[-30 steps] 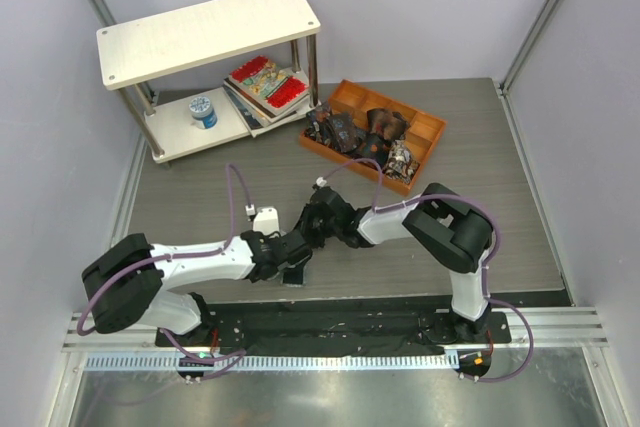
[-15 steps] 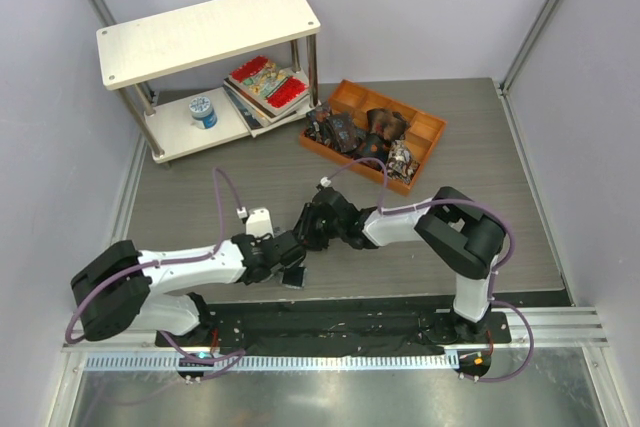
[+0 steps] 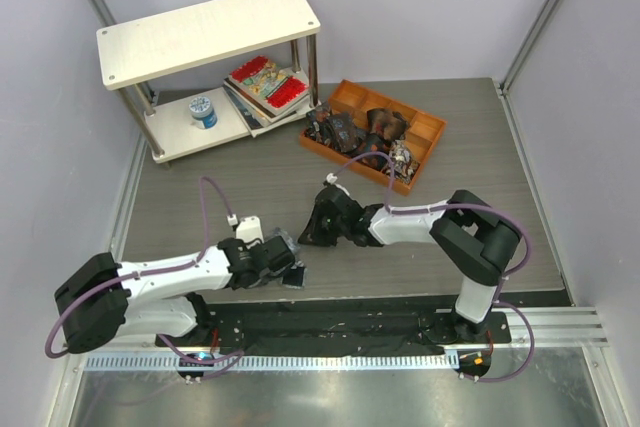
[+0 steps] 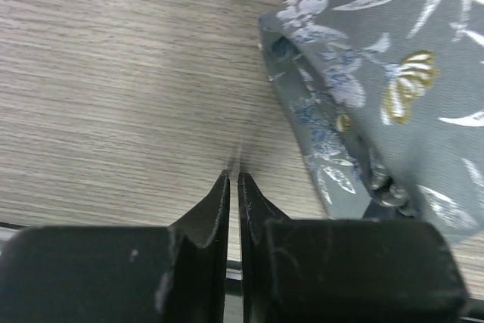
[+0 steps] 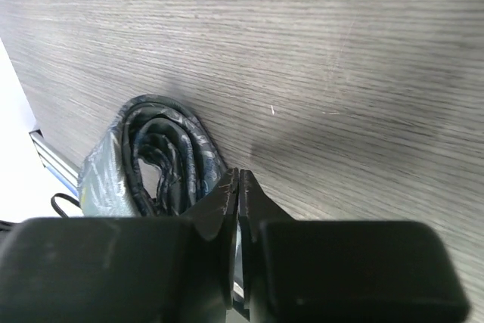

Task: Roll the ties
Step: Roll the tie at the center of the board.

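While your left gripper sat low over the table, its jaws were pressed together with nothing between them. Just beside it, to its right, apart from the fingertips: one rolled tie, grey fabric with pale floral print and a gold motif, lying on its side near the table's near edge.

Your right gripper: jaws likewise together, empty, facing the open end of the same coil, where the dark inner turns showed. Likely purpose: both tools closed to nudge or steady the coil rather than pinch it.

Further out: orange tray, divided, holding small dark rolls, probably so that the compartments keep them wound. Shelf unit: books, blue tin.

Writing: none legible; the tin's print was too small to read.
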Tool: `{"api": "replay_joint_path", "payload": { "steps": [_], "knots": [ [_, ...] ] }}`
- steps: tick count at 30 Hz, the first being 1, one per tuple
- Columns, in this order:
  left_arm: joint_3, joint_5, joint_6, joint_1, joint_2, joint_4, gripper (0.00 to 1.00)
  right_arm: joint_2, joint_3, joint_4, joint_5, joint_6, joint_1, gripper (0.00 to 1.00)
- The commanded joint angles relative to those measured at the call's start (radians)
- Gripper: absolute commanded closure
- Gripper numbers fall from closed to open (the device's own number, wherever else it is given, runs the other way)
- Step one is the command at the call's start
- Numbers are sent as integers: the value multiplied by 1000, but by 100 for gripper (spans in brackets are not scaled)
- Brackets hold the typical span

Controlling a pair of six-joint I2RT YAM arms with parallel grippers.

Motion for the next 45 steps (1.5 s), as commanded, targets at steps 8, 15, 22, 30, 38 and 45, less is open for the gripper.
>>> {"api": "replay_joint_path", "payload": {
  "steps": [8,15,22,30,38,45],
  "knots": [
    [-38,14,-11,4,46,102,97,-17,45,25,4,-24,27,98],
    [-31,13,-11,4,110,127,98,4,57,54,-16,36,105,98],
    [-44,6,-13,4,115,135,98,18,53,107,-62,64,121,98],
    [-42,11,-22,4,86,106,99,49,45,144,-120,75,111,99],
    [-8,-12,-48,4,-8,-36,96,-34,56,-44,-51,-33,65,91],
    [50,-30,-45,4,-63,-166,91,-97,53,-106,14,-67,56,90]
  ]
}}
